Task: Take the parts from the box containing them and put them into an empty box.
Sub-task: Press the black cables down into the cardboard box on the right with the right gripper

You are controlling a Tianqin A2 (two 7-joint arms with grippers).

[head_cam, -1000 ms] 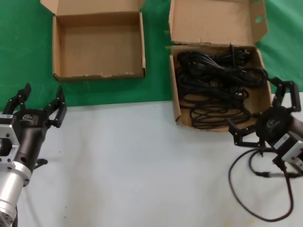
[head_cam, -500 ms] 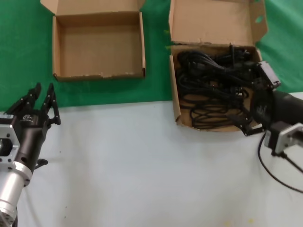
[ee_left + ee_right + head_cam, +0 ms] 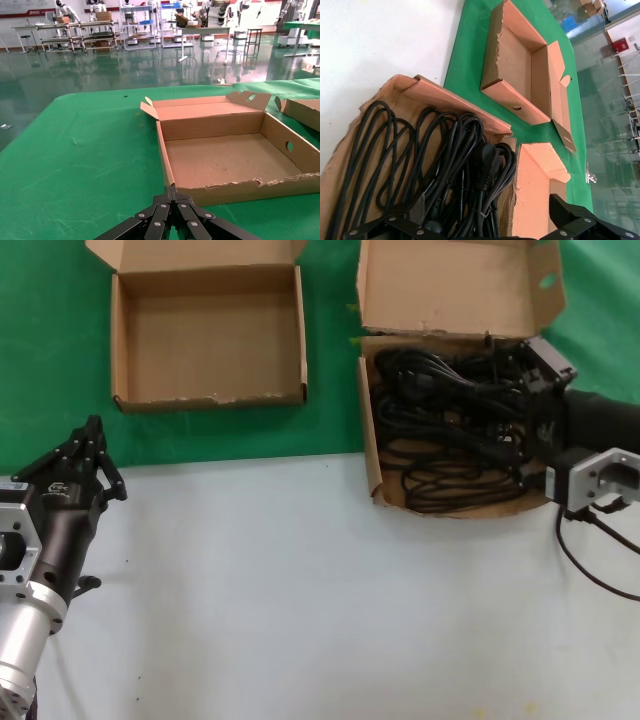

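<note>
The black rubber power cords [image 3: 450,430] lie as tangled, looped bundles with moulded plugs, filling the larger, deeper brown cardboard box [image 3: 368,430], whose tall lid flap stands open on the green mat [image 3: 40,360]. The right gripper [image 3: 535,405] reaches over that box's right edge, its jaws spread apart above the cords. The smaller, shallow cardboard box [image 3: 120,340] sits well to the left. The left gripper [image 3: 90,455] rests at the white worktop [image 3: 300,590] edge, jaws together.
</note>
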